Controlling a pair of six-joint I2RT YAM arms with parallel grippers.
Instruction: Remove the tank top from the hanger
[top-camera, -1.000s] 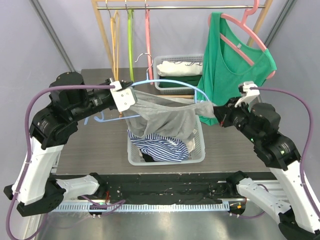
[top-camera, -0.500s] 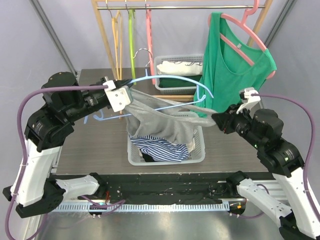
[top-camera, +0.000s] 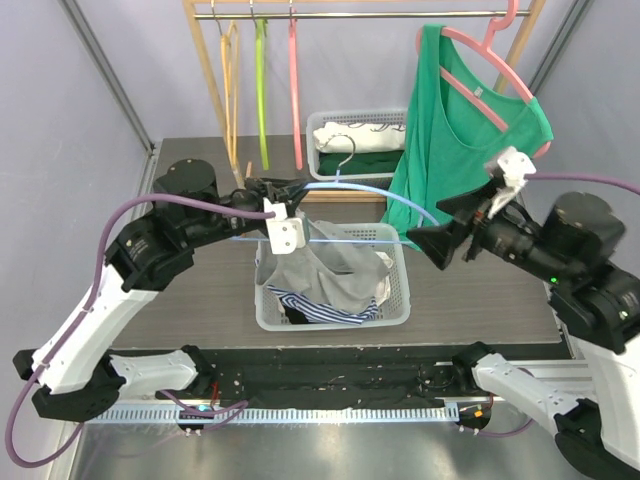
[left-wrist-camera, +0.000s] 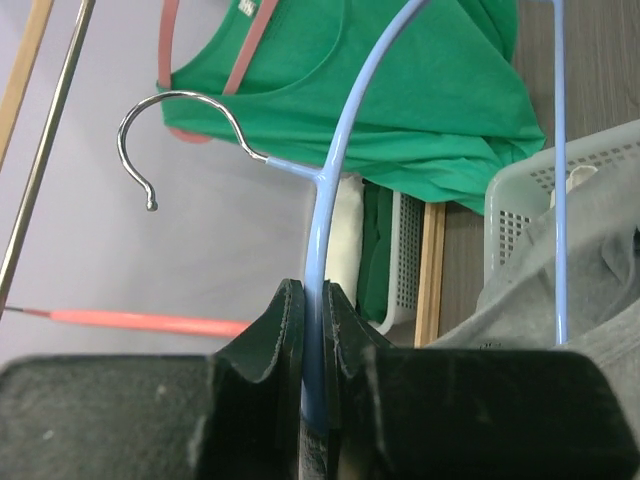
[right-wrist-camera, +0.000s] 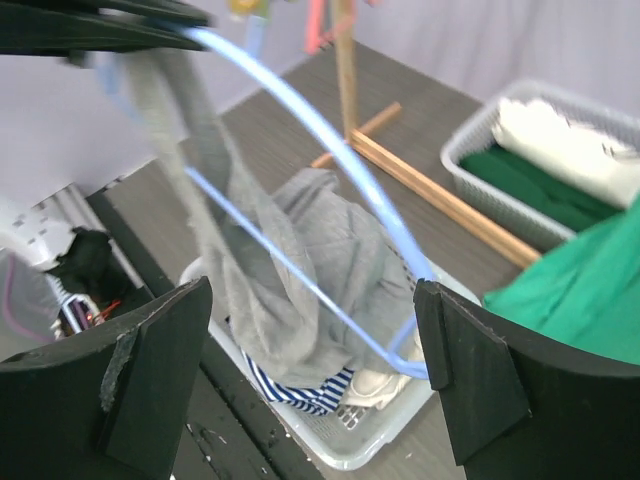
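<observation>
My left gripper (top-camera: 283, 190) (left-wrist-camera: 315, 310) is shut on the shoulder of the blue hanger (top-camera: 362, 188) (left-wrist-camera: 335, 130) (right-wrist-camera: 330, 140), to the left of its metal hook, and holds it over the front basket. The grey tank top (top-camera: 330, 268) (right-wrist-camera: 300, 260) (left-wrist-camera: 590, 260) lies mostly slumped in that basket, with a band of cloth still running up to the hanger's left end by my left gripper. To the right of the hanger, my right gripper (top-camera: 440, 226) (right-wrist-camera: 312, 330) stands wide open with nothing between its fingers.
The white front basket (top-camera: 398, 300) also holds a striped garment (top-camera: 312, 306). A green tank top (top-camera: 470, 110) hangs on a pink hanger from the metal rail behind. A back basket (top-camera: 322, 160) holds folded clothes. Several bare hangers (top-camera: 262, 90) hang at the rail's left.
My right gripper opened, let go of the grey tank top and moved up. The cloth dropped into the basket. My left arm swung the hanger toward the middle.
</observation>
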